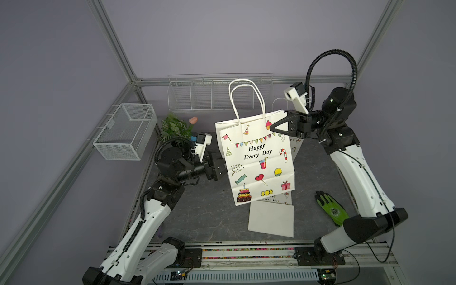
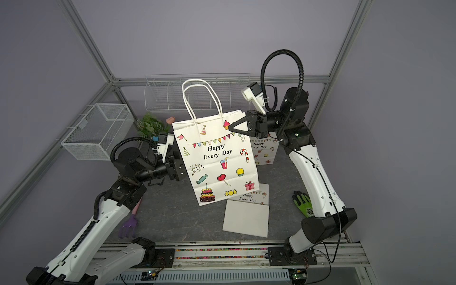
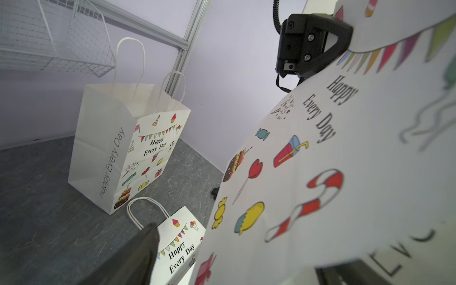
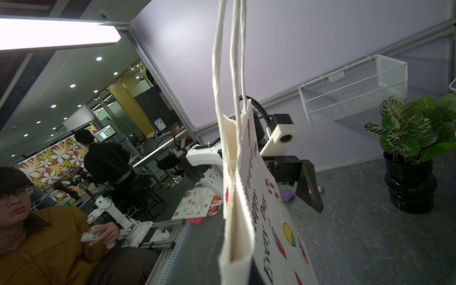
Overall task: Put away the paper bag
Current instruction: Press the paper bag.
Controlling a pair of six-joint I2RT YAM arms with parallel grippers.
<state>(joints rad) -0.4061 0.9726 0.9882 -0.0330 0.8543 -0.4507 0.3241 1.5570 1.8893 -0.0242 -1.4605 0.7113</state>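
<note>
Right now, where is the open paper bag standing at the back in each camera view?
Both top views: standing bag peeks out right of the lifted bag, under the right claw.
Left wrist: whole bag, left of centre.
Right wrist: not in it.
Shared landmark: the lifted bag, held by the right claw, in all four.

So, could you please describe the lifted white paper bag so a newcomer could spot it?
Look above the middle of the dark grey tabletop. The white printed paper bag hangs from the right gripper; the upright twin bag and flat twin bag sit on the tabletop.
</note>
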